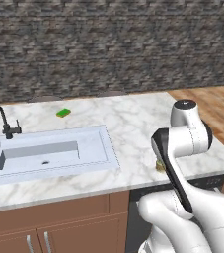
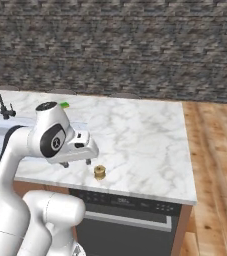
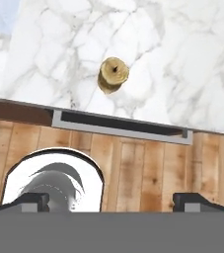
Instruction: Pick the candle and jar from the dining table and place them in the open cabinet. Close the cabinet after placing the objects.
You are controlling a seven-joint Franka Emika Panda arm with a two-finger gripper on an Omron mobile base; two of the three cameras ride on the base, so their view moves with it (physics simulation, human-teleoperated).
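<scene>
claw (image 3: 111, 201) wide open, above candle (image 3: 113, 74)

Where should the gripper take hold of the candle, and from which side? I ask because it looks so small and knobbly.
Probably from straight above, pads closing across the ridged round side of the candle. It stands upright near the front edge of the dining table, squat, with bare marble all round it. The gripper hangs open just beside it.

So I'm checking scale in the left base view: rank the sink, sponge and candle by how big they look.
1. Sink, by far the largest.
2. Green sponge.
3. Candle, partly hidden by the arm, so its place against the sponge is unsure.
</scene>
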